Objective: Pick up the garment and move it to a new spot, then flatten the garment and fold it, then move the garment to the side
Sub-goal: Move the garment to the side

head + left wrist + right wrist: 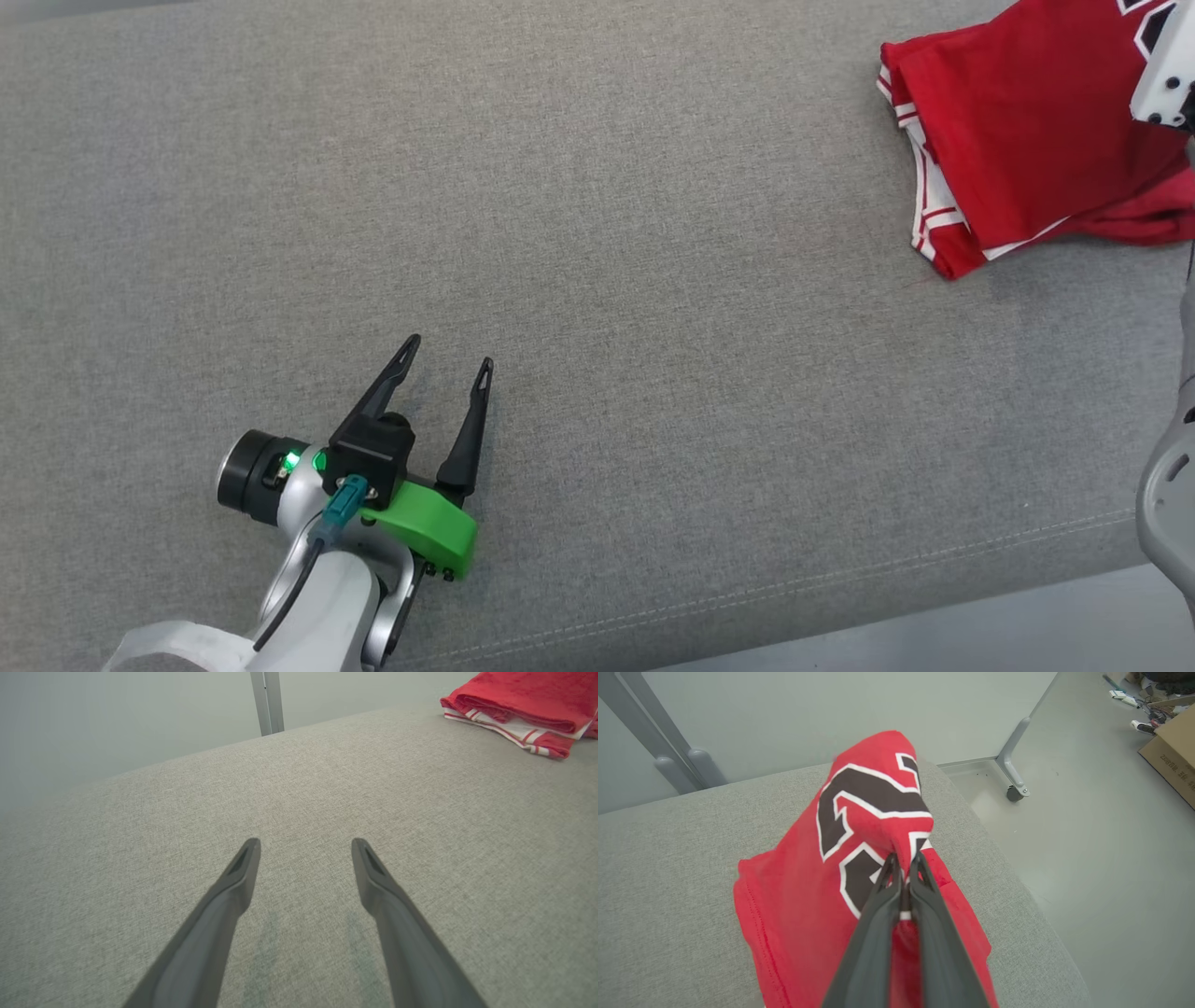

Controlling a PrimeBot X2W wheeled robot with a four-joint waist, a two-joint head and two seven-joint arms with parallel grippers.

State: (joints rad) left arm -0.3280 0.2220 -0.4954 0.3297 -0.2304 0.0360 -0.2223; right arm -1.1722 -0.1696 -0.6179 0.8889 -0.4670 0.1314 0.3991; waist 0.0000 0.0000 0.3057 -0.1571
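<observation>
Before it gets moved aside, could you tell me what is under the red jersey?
The red jersey lies on the grey fabric surface; its lower folded layers with white-striped trim peek out beneath the top one. Anything between cloth and surface is covered.

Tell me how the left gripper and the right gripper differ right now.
The left gripper is open and empty; the right gripper is shut on the red garment. The left gripper hangs over bare grey cushion, apart from the garment; the right gripper is at the garment, near the cushion's end. Both have two long dark fingers.
</observation>
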